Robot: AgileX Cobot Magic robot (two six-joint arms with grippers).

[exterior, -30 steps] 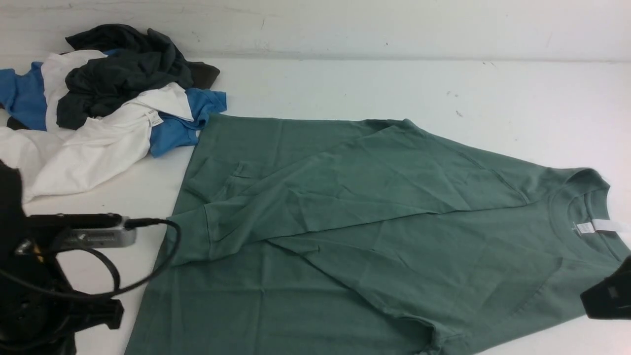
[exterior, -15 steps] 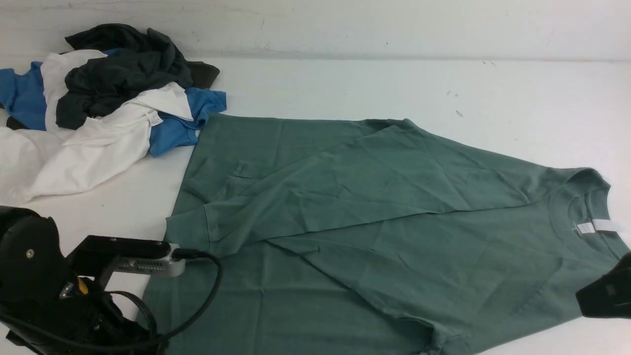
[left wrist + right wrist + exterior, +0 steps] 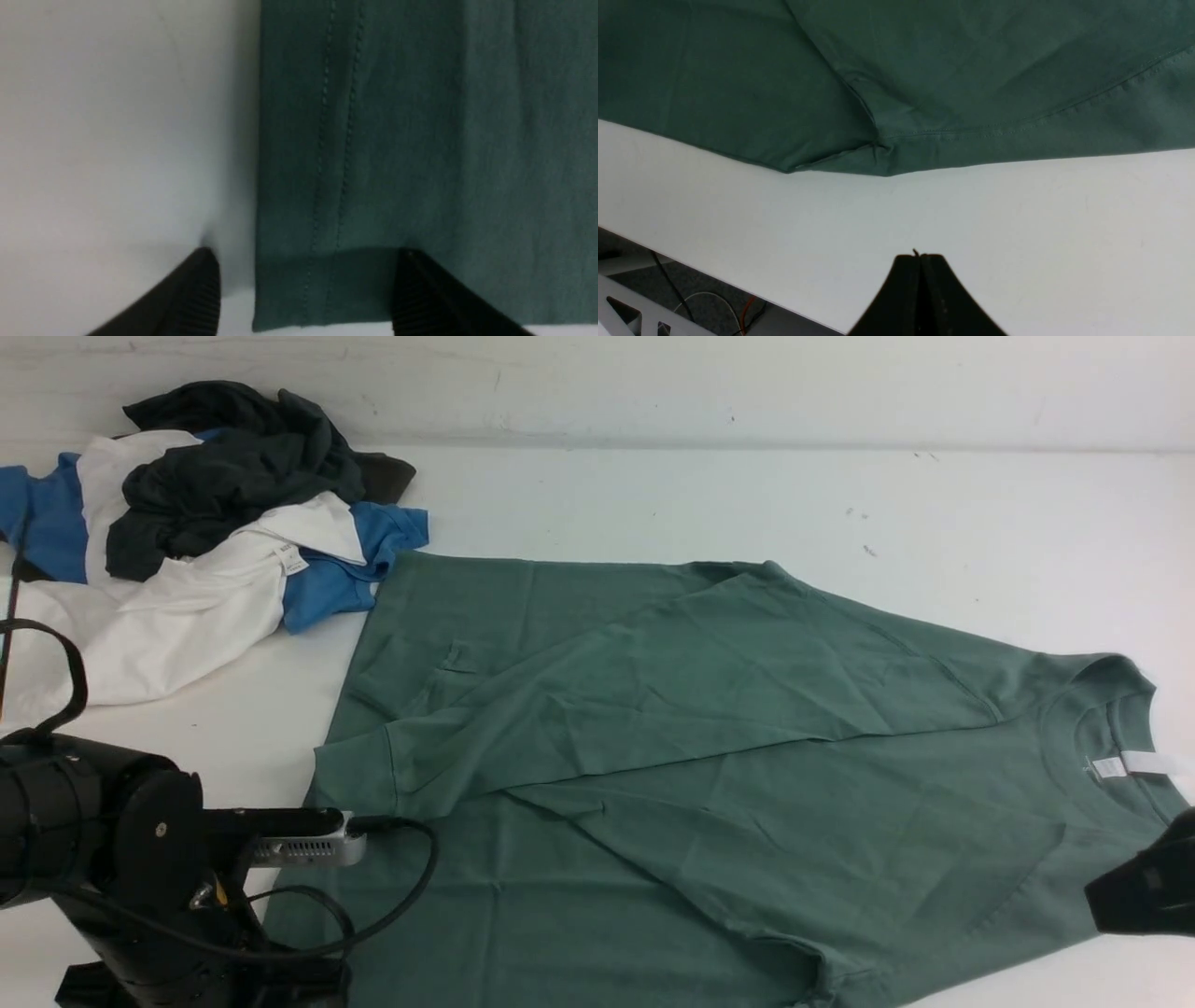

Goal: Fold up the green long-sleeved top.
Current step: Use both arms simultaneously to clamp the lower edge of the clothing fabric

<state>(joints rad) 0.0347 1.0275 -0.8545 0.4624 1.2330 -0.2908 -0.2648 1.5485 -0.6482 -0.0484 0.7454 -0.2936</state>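
Observation:
The green long-sleeved top [image 3: 709, 756] lies spread on the white table [image 3: 653, 495], its collar and white tag [image 3: 1120, 765] to the right. One sleeve is folded across the body, with its cuff [image 3: 355, 784] at the left. My left arm [image 3: 159, 859] hangs over the near left hem. In the left wrist view my left gripper [image 3: 306, 280] stands open, its fingers either side of the top's hem corner [image 3: 299, 298], touching nothing. My right gripper [image 3: 920, 257] is shut and empty over bare table, just off the top's edge [image 3: 896, 158], and shows as a black shape [image 3: 1144, 896] at the right.
A pile of blue, white and dark grey garments [image 3: 205, 523] sits at the back left, touching the top's far left corner. A wall runs along the table's back. The table's front edge [image 3: 714, 275] is close to my right gripper.
My left arm has moved right and lower to the top's near left hem corner, and its gripper has opened from shut. The right gripper has barely shifted.

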